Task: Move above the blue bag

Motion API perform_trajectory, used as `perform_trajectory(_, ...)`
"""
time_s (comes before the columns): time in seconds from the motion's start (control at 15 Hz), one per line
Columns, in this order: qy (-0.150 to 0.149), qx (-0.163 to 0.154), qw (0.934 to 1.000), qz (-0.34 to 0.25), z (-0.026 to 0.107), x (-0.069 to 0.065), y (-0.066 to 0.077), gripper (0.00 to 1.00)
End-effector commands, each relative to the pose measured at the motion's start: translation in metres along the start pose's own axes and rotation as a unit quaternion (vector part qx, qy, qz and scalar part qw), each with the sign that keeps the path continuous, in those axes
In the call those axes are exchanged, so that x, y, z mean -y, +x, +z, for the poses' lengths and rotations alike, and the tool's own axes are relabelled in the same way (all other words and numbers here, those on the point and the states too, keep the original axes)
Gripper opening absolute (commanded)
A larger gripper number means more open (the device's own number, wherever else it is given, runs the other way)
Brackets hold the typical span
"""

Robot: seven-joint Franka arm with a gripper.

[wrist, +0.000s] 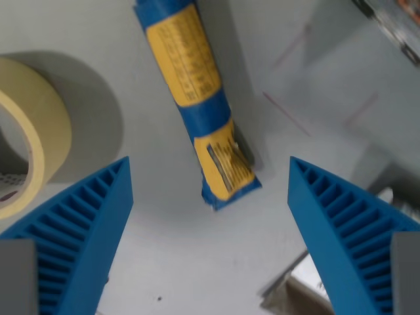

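Currently, in the wrist view, the blue bag (197,98) is seen lying on the grey table (184,262), running from the top centre down to the middle of the frame. The pincer (210,197) is held wide open and empty, its blue fingers (85,223) at the lower corners. The bag is judged light, soft and crinkly, best taken across its rolled middle. Its yellow labels carry print too blurred to be read. A roll of tape (33,144) is seen at the left edge.

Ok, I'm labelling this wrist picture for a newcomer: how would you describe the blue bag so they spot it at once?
Start from the grey tabletop and look between the two ribbed blue gripper fingers. The rolled blue bag with yellow printed labels lies there, running up to the top edge. The round cream tape roll on the wrist view's left has no blue.
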State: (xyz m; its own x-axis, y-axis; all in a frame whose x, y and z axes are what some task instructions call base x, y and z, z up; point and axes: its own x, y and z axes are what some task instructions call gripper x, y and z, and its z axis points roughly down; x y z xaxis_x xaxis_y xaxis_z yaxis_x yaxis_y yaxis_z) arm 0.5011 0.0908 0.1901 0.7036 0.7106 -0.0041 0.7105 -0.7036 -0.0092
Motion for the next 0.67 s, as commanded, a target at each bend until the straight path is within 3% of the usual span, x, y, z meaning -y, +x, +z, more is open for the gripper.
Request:
perform_trajectory(0.07, -0.001, -0.028, 0.9922, -0.122, 0.006, 0.001, 0.007, 1.00)
perform_trajectory(0.67, 0.004, -0.014, 0.9933, -0.114, 0.017, 0.003, 0.021, 1.00)
